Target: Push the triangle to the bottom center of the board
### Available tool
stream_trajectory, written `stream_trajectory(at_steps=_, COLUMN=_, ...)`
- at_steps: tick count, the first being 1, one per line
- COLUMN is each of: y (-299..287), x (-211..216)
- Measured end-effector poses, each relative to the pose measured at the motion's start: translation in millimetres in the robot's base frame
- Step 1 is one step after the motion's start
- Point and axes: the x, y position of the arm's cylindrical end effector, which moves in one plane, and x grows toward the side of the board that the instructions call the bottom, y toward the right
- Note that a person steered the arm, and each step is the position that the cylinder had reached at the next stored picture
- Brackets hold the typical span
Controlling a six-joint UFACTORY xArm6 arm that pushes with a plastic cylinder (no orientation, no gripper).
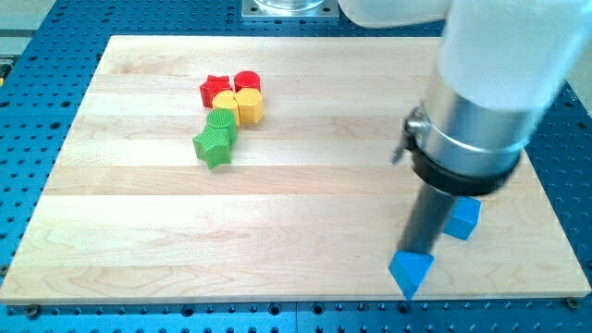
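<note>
A blue triangle block (411,273) lies near the board's bottom edge, right of centre. My rod comes down from the view's upper right, and my tip (418,251) sits at the triangle's upper edge, touching or nearly touching it. A blue cube (463,218) lies just right of the rod, partly hidden by it.
A cluster sits at the upper left of the wooden board (139,240): a red star (215,90), a red round block (247,81), a yellow block (244,105), a green round block (222,123) and a green star (214,146). The arm's large body (481,102) covers the board's upper right.
</note>
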Motion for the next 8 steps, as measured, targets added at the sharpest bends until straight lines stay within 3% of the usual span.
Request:
stream_trajectory(at_steps=1, y=-2.8, x=5.5)
stream_trajectory(at_steps=2, y=36.5, x=5.6)
stream_trajectory(at_steps=3, y=38.6, x=27.4)
stream_trajectory(at_steps=6, y=19.1, x=27.0)
stream_trajectory(at_steps=8, y=-113.0, x=21.3)
